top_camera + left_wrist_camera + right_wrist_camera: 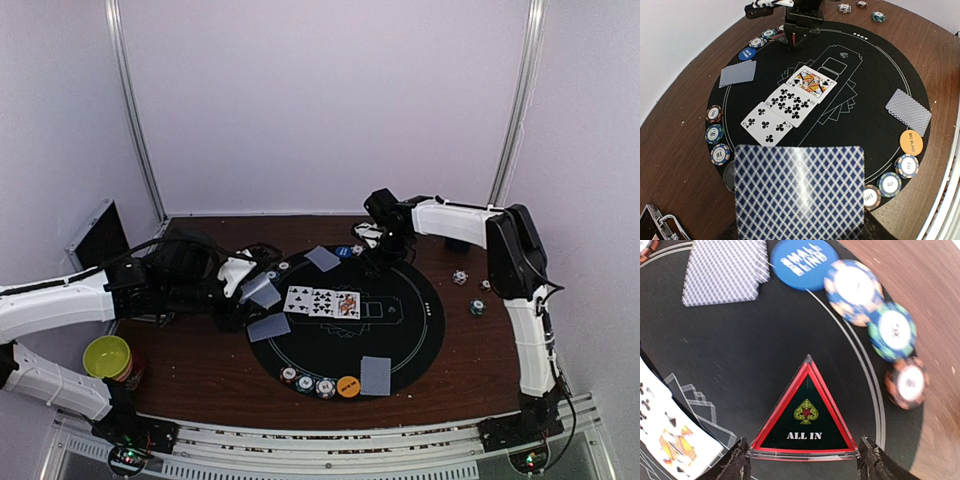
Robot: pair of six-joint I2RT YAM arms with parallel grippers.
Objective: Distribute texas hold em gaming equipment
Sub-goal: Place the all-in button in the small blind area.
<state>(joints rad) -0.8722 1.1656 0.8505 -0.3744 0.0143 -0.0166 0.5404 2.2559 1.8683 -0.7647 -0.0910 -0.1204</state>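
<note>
**Clerk:** Largest first?
**Checker:** Item 1: brown worktop (200, 370). Item 2: round black mat (405, 345), lying at its centre.

**Clerk:** The hands?
**Checker:** Item 3: left hand (250, 283), closed on one face-down card (800, 192) with a blue-diamond back, held above the mat's left side. Item 4: right hand (802, 460), clamped across the base corners of the red triangle marker (805, 415), lettered ALL IN, at the mat's far edge.

**Clerk:** Off the mat?
**Checker:** Item 5: yellow-green bowl (107, 356), near-left corner, beside the left arm.

**Clerk:** Cards?
**Checker:** Item 6: three face-up cards (322, 302) in a touching row at the mat's middle. Item 7: face-down cards (322, 258) at the far seat, with more at the left and near seats.

**Clerk:** Small pieces?
**Checker:** Item 8: blue button (805, 262), SMALL BLIND, just beside the far cards. Item 9: orange button (911, 141), BIG BLIND, just beside the near cards. Item 10: striped chips (855, 290). Three are by the blue button, three by the orange one, three at the mat's left edge and three loose on bare worktop right of the mat.
</note>
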